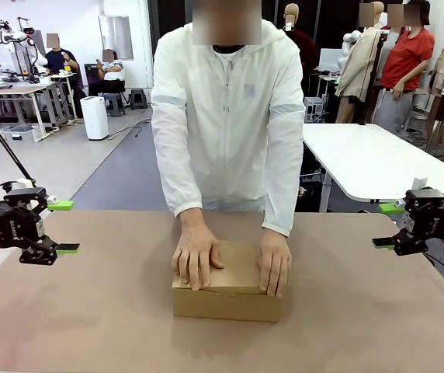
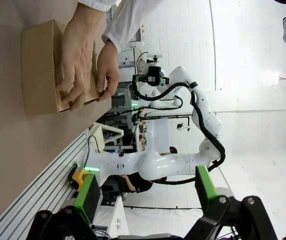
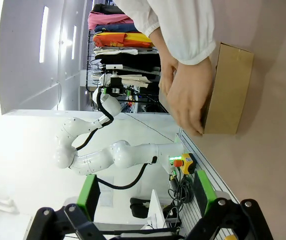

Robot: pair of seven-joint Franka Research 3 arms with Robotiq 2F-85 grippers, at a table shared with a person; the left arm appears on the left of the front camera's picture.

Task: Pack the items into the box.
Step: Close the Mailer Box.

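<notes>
Front view: the box (image 1: 227, 291) sits mid-bench, lid flap pressed down under the person's hands (image 1: 196, 257); left claw (image 1: 64, 227) and right claw (image 1: 387, 225) hang apart and empty at the sides. Left wrist view: stiff, light cardboard, likely crushable; best gripped across its short walls. Right wrist view: box (image 3: 229, 90) flat on the bench (image 3: 278, 165).

person's hands (image 1: 230, 260) cover box (image 1: 227, 299) top

A brown table (image 1: 90, 311) spans the foreground. Behind it stand a white table (image 1: 369, 159), a white cylindrical appliance (image 1: 94, 117) on the grey floor, and seated people at a far desk (image 1: 20, 89). A rack of clothes (image 3: 120, 37) hangs beyond.
</notes>
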